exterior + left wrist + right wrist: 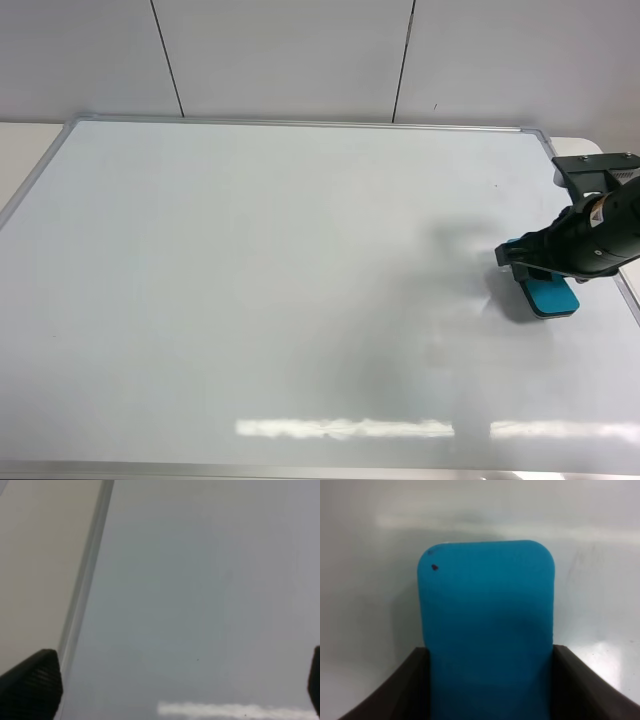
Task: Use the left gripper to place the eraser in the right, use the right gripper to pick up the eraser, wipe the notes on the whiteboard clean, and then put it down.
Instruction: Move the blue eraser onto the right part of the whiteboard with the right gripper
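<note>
The whiteboard (260, 290) fills the exterior high view; its surface is white and the notes do not show on it. The teal-blue eraser (552, 297) lies flat on the board near its right edge. My right gripper (530, 268) is shut on it; in the right wrist view the eraser (487, 615) sits between the two dark fingers (400, 690). My left gripper (170, 685) is open and empty, fingertips (30, 685) wide apart over the board's silver frame (82, 585). It is out of the exterior high view.
A beige table strip (20, 150) shows left of the board. A black bracket (595, 170) at the board's right edge is part of the right arm. A white panelled wall (300, 55) runs along the back.
</note>
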